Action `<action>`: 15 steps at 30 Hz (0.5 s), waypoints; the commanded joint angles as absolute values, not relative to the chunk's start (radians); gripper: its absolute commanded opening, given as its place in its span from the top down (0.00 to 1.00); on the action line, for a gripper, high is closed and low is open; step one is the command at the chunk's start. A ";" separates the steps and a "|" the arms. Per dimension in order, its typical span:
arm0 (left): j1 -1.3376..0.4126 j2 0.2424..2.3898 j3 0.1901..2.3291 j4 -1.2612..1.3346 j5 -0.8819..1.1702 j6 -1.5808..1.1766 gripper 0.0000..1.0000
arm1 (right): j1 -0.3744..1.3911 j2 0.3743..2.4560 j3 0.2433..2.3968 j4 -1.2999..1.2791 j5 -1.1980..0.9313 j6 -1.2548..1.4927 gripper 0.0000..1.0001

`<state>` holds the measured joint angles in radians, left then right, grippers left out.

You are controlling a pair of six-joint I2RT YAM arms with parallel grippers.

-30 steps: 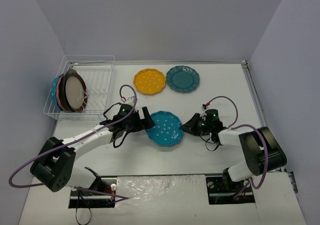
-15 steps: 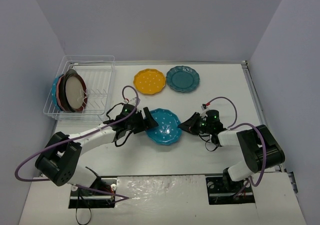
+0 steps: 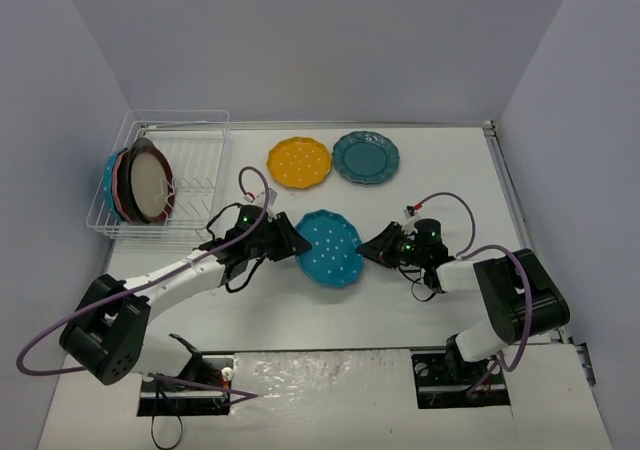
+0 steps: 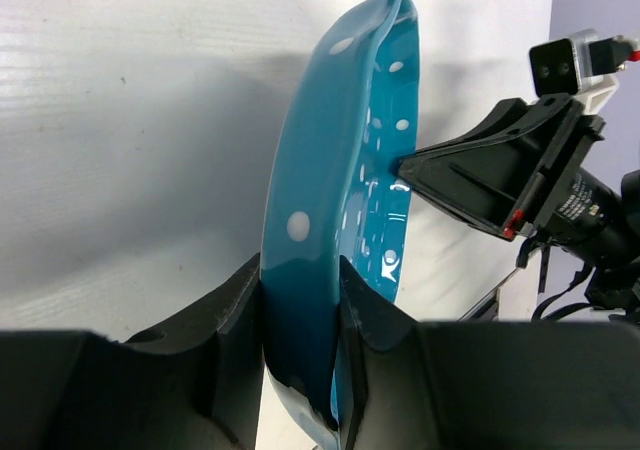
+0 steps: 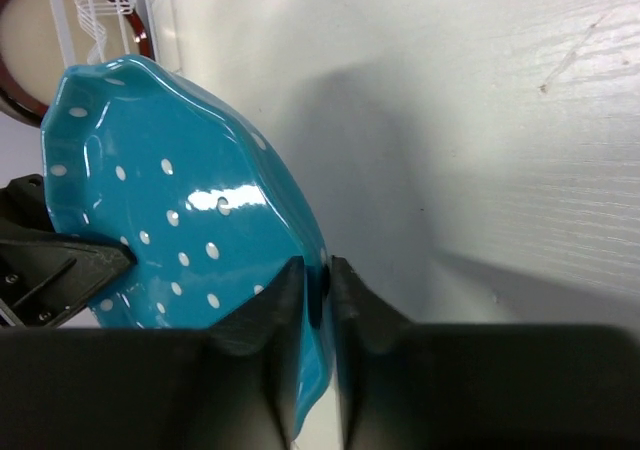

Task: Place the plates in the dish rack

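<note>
A: Position of the bright blue dotted plate (image 3: 330,248)?
B: Middle of the white surface (image 3: 450,180), between the two arms. It is tilted up off flat. Cannot tell if any edge touches the surface.

A: Left tool (image 3: 292,240)?
B: Clamped on the plate's left rim. In the left wrist view both black fingers (image 4: 232,315) press the scalloped edge, one on each face.

A: Right tool (image 3: 366,251)?
B: Pinched tight on the opposite rim. The right wrist view shows its fingers (image 5: 285,300) closed over the edge, with the dotted face turned toward the camera.

A: Surroundings?
B: The yellow dotted plate (image 3: 299,162) and the dark teal plate (image 3: 366,157) lie flat side by side, beyond the held plate and apart from it. The dish rack (image 3: 205,165) sits at the far left. Its left end holds upright plates: a cream-centred dark-rimmed plate (image 3: 150,185) in front, a pink plate (image 3: 119,192) behind it and a blue rim (image 3: 106,180) outermost.

A: Anything in the way?
B: The left arm (image 3: 170,275) lies across the stretch between plate and rack. Purple cables (image 3: 255,178) loop above both wrists.
</note>
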<state>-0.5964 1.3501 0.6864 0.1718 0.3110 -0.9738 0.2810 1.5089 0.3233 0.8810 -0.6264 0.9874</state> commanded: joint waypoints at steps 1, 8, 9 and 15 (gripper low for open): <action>-0.604 1.259 0.742 0.210 0.320 -0.957 1.00 | 0.283 1.442 0.365 0.987 -0.707 0.977 0.68; -0.603 1.168 0.835 0.079 0.282 -0.871 1.00 | 0.279 1.269 0.453 0.656 -0.604 0.788 0.02; -0.602 1.156 0.877 0.021 0.256 -0.834 1.00 | 0.275 1.246 0.488 0.560 -0.586 0.735 0.00; -0.574 1.129 1.170 -0.361 0.024 -0.515 1.00 | 0.204 1.039 0.617 0.217 -0.433 0.574 0.00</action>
